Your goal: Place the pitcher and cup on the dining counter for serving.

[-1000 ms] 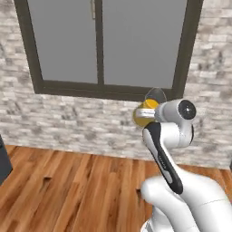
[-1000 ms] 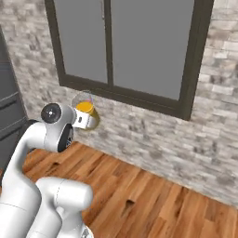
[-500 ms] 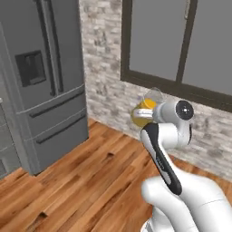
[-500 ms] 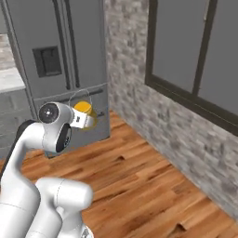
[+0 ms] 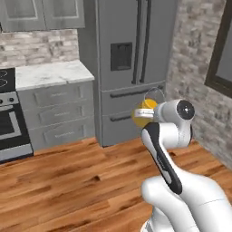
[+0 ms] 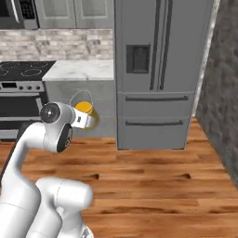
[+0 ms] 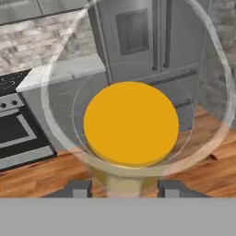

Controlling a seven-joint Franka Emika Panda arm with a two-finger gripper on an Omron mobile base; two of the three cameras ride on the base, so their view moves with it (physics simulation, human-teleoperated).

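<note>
The pitcher (image 7: 131,122), clear glass with amber-orange liquid, sits between my gripper's (image 7: 124,186) two dark fingertips (image 7: 78,186), which stand apart on either side of its handle. I look down into its wide mouth at the round orange surface. In the left base view the pitcher (image 5: 146,111) hangs in front of the arm's wrist, chest-high above the wood floor. In the right base view the pitcher (image 6: 82,111) is held just right of the wrist. The cup and the dining counter are out of view.
A grey fridge (image 5: 131,63) stands straight ahead. Left of it run a marble worktop on grey drawers (image 5: 50,74) and a stove (image 5: 7,118). A brick wall with a dark window frame (image 5: 222,50) closes the right side. Wood floor (image 5: 68,181) lies open below.
The whole picture has swung: the window wall has slid off to the right and the fridge, worktop and stove have come into view. The pitcher stays in the gripper, held the same way.
</note>
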